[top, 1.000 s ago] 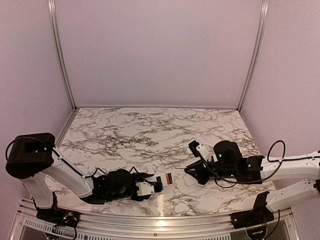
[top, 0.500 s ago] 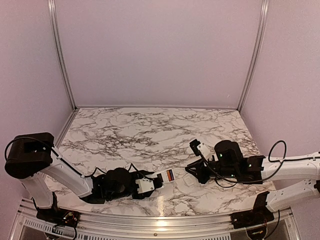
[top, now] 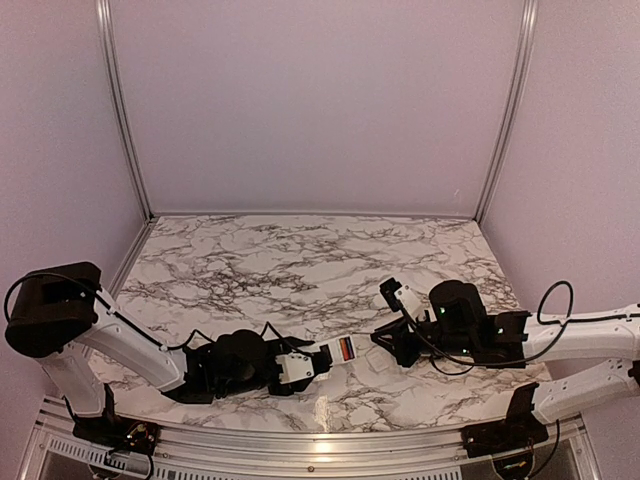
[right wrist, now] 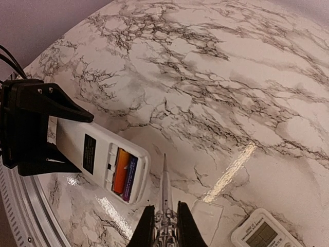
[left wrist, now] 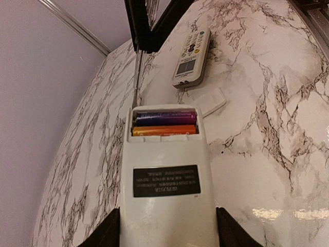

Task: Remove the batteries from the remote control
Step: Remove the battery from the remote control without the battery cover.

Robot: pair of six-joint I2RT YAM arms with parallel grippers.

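My left gripper (left wrist: 167, 242) is shut on the white remote control (left wrist: 167, 175), which lies back side up with its battery bay uncovered. Two batteries lie side by side in the bay, a dark blue one (left wrist: 164, 118) and an orange one (left wrist: 164, 130). The right wrist view shows the same remote (right wrist: 97, 154), with its orange cell (right wrist: 121, 171) and blue cell (right wrist: 130, 172). My right gripper (right wrist: 164, 226) is shut on a thin pointed metal tool (right wrist: 165, 190). The tool's tip sits just beside the remote's open end; whether they touch I cannot tell. From above, the remote (top: 340, 351) lies between the left gripper (top: 305, 362) and the right gripper (top: 385, 340).
A second white remote with a small screen (left wrist: 191, 57) lies face up farther along the marble table (top: 300, 260). A flat white cover piece (left wrist: 212, 102) rests between the two remotes, and it shows again (right wrist: 208, 213) close to my right fingers. The metal table rail (top: 300, 440) runs along the near edge.
My left arm has carried the remote to the right, closer to the tool's tip. The right arm has hardly moved.
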